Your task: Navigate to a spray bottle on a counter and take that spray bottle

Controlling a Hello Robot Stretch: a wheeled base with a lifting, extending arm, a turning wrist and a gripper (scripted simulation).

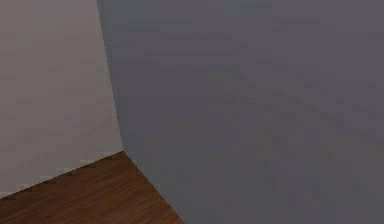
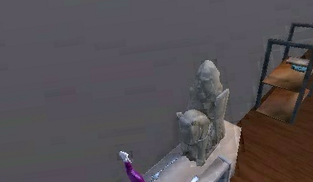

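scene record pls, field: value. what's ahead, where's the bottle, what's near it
ahead: corner where a pale wall meets a darker grey wall, brown wood floor below
target: purple spray bottle with a white top, tilted, low in the arm side view
surface: pale counter against a grey wall
neighbour: grey stone statue, on the counter, right of the bottle in the picture
farther right: dark metal-framed rack with wooden shelves
task state: bottle is held in the gripper, already taken

Dim, even light throughout
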